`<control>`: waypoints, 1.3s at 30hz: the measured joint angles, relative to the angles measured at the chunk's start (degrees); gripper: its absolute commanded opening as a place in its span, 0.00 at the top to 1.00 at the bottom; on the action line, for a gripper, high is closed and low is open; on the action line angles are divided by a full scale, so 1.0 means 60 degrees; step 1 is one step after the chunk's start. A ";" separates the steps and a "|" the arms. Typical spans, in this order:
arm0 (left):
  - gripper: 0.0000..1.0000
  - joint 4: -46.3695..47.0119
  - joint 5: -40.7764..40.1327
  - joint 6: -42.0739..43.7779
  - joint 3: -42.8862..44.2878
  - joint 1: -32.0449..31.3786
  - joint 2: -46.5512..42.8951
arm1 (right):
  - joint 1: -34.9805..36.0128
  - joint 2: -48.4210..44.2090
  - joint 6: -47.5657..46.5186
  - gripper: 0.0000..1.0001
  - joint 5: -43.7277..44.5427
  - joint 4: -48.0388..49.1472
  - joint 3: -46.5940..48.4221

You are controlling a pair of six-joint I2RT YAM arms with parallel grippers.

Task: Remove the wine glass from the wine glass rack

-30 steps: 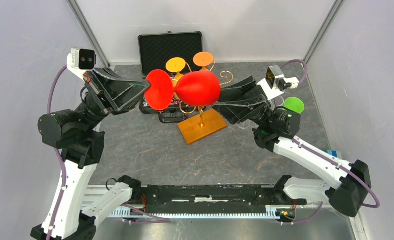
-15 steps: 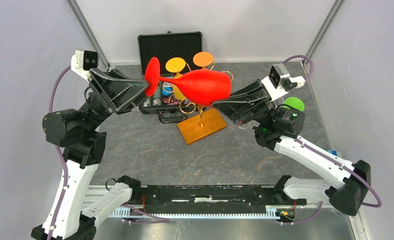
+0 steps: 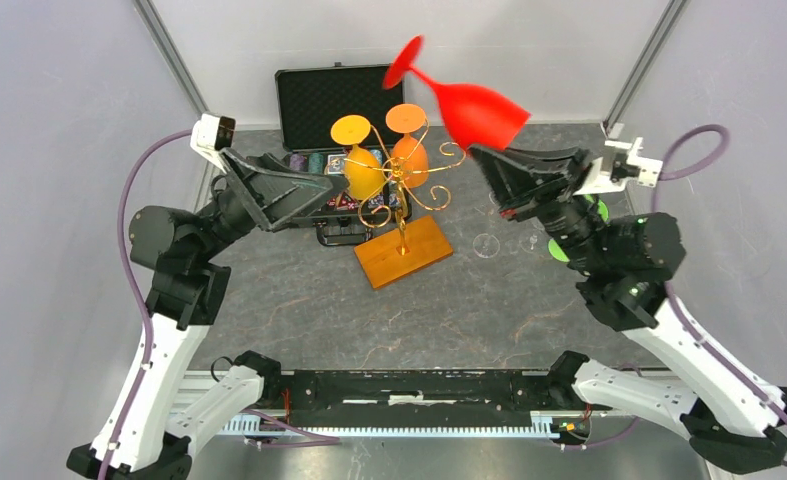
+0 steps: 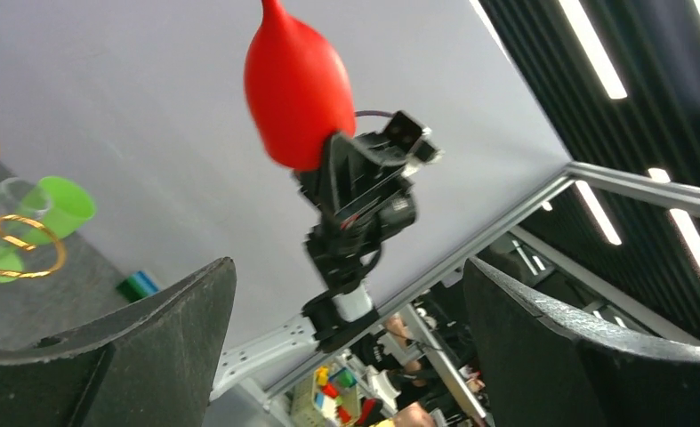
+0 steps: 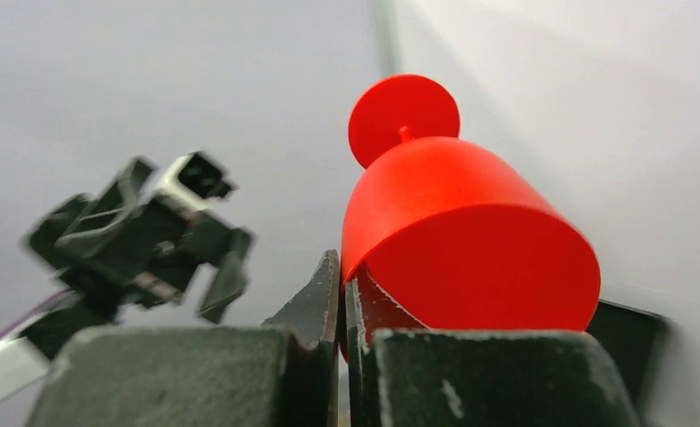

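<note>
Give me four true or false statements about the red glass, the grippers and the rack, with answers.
1. The right gripper is shut on the red wine glass at its rim. True.
2. The left gripper grips the glass's foot. False: it is open, holding nothing.
3. Two orange glasses hang on the wine glass rack. True.
4. The red glass hangs on the rack. False: it is held in the air, tilted, foot uppermost.

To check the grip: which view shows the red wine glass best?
Right wrist: the red wine glass is close, its rim pinched in the jaws. Top shows it whole but small; left wrist, only the bowl.
</note>
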 measured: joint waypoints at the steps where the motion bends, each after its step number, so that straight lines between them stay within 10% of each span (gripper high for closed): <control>1: 0.00 -0.0244 0.0036 0.0331 0.0004 0.0000 -0.0004 | 0.0000 -0.0135 -0.0390 1.00 0.0583 -0.0648 0.0251; 18: 0.00 -0.6666 -0.3916 0.7766 0.1326 0.0000 -0.1031 | -0.0036 0.0827 -0.2856 1.00 0.7293 -0.8910 0.3985; 39: 0.00 -0.7570 -0.6062 0.9708 0.1024 0.0000 -0.0863 | -0.0036 0.1224 -0.1923 1.00 0.3854 -1.3985 0.1650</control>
